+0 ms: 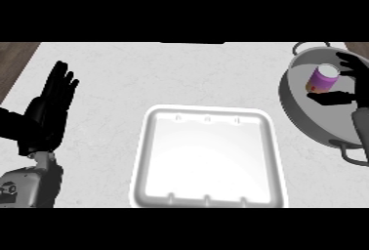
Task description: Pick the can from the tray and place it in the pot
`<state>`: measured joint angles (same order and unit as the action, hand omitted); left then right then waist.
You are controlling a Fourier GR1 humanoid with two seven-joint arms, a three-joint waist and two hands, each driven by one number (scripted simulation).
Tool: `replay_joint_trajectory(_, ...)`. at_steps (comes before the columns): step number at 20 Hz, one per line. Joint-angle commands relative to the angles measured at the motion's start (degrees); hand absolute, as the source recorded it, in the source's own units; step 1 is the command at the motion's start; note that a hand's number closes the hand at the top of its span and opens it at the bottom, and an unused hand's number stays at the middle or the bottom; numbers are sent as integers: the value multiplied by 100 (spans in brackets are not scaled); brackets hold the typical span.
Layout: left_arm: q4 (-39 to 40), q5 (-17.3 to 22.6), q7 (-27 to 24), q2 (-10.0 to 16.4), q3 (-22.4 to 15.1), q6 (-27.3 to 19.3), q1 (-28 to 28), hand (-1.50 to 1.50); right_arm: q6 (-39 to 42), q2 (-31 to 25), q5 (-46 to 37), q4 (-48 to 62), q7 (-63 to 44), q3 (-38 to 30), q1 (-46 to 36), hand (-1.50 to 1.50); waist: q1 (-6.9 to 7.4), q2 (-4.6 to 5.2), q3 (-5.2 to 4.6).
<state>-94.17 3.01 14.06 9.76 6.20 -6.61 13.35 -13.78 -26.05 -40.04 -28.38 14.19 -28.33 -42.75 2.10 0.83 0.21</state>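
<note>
White counter (180, 68) fills my view. White tray (142, 161) near centre, nothing in it. Grey pot (301, 108) far right. Left hand (47, 114) at left edge, fingers straight, upright, resting. Right hand (358, 78) over pot, fingers and thumb open beside purple can (323, 78). I read can as inside pot.

Purple, white-topped can (323, 78) inside grey pot (294, 105) at right; white tray (139, 161) central.
</note>
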Motion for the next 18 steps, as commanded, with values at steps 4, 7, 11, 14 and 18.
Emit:
replay_joint_trajectory(4,-37,-21,81,55,30,-14,103,0,461,39,1354,244,1069,-1032,-408,-150,-26,-12,3)
replay_joint_trajectory(7,23,-93,14,-73,-36,-107,56,0,866,-259,1750,508,1647,-1372,-78,-150,-90,-18,-1)
replay_joint_trajectory(11,-93,123,20,135,142,171,-136,0,1116,-681,2047,916,1602,-1597,-155,-150,-61,-28,-8)
replay_joint_trajectory(14,93,64,-54,96,152,115,-46,0,1887,-1339,2225,1044,1598,-1683,-23,-150,-100,-29,-9)
replay_joint_trajectory(18,262,26,-240,93,174,137,-19,0,2383,-1661,2374,1241,2073,-1737,478,-150,-120,-28,-8)
